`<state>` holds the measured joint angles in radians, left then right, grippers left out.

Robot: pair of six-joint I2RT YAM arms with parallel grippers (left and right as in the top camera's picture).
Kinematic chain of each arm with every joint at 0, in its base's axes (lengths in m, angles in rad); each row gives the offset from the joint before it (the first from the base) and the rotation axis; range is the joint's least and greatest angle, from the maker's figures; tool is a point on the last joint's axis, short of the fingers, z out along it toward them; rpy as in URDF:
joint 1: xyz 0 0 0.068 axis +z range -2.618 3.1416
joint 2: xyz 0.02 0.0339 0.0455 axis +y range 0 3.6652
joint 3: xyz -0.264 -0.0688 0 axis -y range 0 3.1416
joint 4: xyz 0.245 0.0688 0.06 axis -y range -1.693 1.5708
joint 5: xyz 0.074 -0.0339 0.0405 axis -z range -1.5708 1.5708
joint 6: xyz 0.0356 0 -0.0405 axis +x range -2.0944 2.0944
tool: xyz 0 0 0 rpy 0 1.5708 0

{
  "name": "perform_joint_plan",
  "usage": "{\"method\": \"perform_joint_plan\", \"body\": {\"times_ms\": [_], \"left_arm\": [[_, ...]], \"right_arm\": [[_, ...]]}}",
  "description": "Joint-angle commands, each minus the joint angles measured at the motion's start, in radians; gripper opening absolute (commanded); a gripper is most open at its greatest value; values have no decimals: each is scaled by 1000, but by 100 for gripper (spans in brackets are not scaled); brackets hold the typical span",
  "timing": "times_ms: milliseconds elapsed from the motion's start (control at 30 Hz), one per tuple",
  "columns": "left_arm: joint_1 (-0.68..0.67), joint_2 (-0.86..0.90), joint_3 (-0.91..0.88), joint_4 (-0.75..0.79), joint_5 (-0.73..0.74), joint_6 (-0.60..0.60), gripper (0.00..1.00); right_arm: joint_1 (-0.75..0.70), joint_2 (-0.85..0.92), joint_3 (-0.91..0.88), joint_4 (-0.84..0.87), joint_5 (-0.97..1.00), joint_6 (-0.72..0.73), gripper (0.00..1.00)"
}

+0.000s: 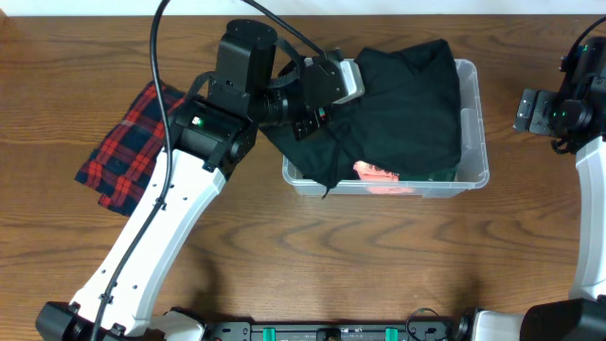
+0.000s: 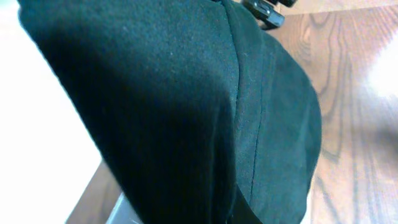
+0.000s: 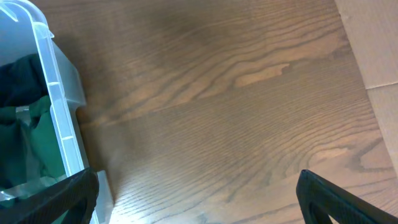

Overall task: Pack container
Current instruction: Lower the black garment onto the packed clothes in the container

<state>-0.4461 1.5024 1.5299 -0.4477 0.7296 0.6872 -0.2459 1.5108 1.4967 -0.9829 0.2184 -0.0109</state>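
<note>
Two arms share a wooden desk (image 1: 379,265), and only the left one has hold of anything. The container (image 1: 480,123), a clear bin, sits on the desk right of centre, toward the far edge. A black garment (image 1: 407,104) lies heaped over most of its opening and spills past the near-left corner. The left fingers (image 1: 309,121) are pinched together on that garment high above the left part of the bin, with a fold of it raised. In the left wrist view the dark cloth fills about half the picture and hides the fingers and the bin beneath.

Below the garment's near edge a pink item (image 1: 379,175) shows against the front wall. The right wrist view shows green fabric (image 3: 28,118) inside the bin. A red-and-navy plaid cloth (image 1: 128,152) lies flat on the desk to the left, well apart from the bin, and the left arm (image 1: 180,208) crosses over its right edge. The right fingers (image 3: 339,202) stand wide apart with nothing between them, over bare wood near the bin's right end.
</note>
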Motion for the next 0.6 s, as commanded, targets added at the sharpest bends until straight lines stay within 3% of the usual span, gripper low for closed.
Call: {"method": "perform_joint_plan", "body": {"times_ms": [0, 367, 567], "left_arm": [[3, -21, 28, 49, 21, 23, 6], [-11, 38, 28, 69, 21, 39, 6], [-11, 42, 33, 167, 18, 38, 6]], "right_arm": [[-3, 1, 6, -1, 14, 10, 99], [-3, 1, 6, -1, 13, 10, 99], [-3, 1, 6, -1, 14, 10, 99]]}}
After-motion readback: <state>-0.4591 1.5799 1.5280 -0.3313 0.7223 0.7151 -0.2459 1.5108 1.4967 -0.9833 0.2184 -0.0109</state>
